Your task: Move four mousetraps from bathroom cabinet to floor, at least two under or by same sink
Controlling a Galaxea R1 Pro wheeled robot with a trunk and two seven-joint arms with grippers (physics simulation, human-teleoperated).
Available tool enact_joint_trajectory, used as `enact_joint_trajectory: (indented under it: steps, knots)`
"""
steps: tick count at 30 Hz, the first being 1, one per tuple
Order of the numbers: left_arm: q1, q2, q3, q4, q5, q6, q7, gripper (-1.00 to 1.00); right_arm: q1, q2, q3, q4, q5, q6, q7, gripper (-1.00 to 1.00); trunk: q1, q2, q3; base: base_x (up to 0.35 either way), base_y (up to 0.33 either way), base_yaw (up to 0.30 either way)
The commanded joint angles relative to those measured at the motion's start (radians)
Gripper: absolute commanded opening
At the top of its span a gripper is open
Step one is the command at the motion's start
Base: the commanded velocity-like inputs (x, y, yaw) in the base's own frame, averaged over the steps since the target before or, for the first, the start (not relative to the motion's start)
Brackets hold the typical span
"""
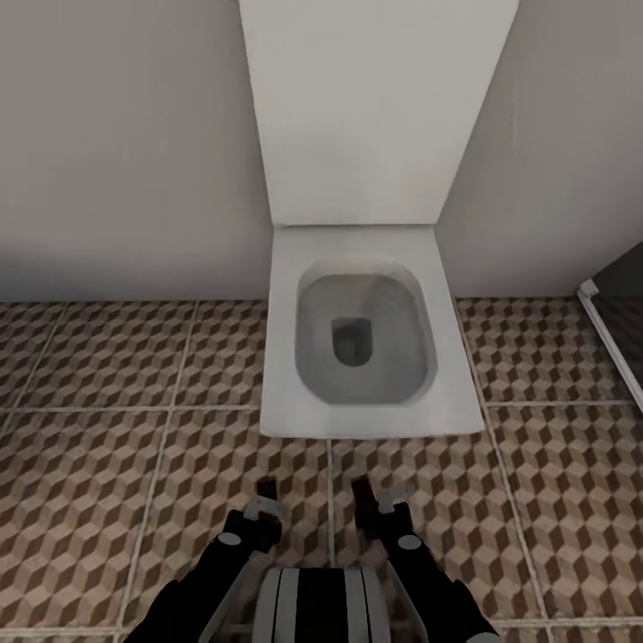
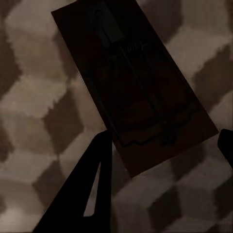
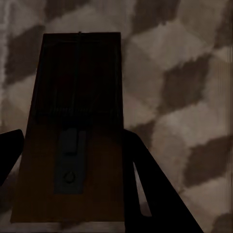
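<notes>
Where cube-patterned bathroom floor (image 1: 107, 464) meets white toilet (image 1: 362, 393): both fingers (left (image 2: 92, 194), right (image 3: 150, 189)) clamped on mousetraps (image 2: 136, 92).

A white square toilet (image 1: 362, 357) is standing straight ahead against the wall, blocking the forward path just beyond both arms. Open patterned bathroom floor (image 1: 107, 464) is lying free to the left of it, and a narrower strip is running free on the right, ending at a white-edged dark panel (image 1: 616, 348). Each pair of jaws is already carrying a mousetrap (image 2: 136, 87) (image 3: 73, 126) between its fingers, leaving no spare gap there.
</notes>
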Motion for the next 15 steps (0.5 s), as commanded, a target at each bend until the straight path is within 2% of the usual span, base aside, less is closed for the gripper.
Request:
enact_joint_trajectory:
  steps: [1, 5, 8, 11, 15]
  knots:
    - [0.0, 0.001, -0.004, -0.001, 0.005, 0.005, 0.009, -1.0, 0.0, 0.0, 0.003, -0.002, 0.008, 0.008, -0.007, -1.0, 0.0, 0.0, -0.001, 0.258, -0.058, 0.0]
    - [0.0, -0.001, -0.01, 0.001, 0.005, 0.005, 0.009, -1.0, 0.0, -0.001, 0.003, -0.002, 0.008, 0.008, -0.007, -1.0, 0.0, 0.0, -0.001, 0.251, -0.154, 0.0]
    - [0.0, -0.001, -0.033, 0.002, 0.004, 0.005, 0.009, -1.0, 0.0, 0.0, 0.003, -0.002, 0.008, 0.008, -0.007, -1.0, 0.0, 0.0, -0.001, 0.181, -0.234, 0.0]
    - [0.0, -0.001, -0.053, 0.003, 0.004, 0.005, 0.01, -1.0, 0.0, 0.0, 0.003, -0.002, 0.008, 0.008, -0.007, -1.0, 0.0, 0.0, -0.001, 0.07, -0.27, 0.0]
    - [0.0, 0.0, -0.059, 0.002, 0.003, 0.004, 0.01, -1.0, 0.0, 0.0, 0.003, -0.002, 0.008, 0.008, -0.007, -1.0, 0.0, 0.0, -0.001, 0.017, -0.272, 0.0]
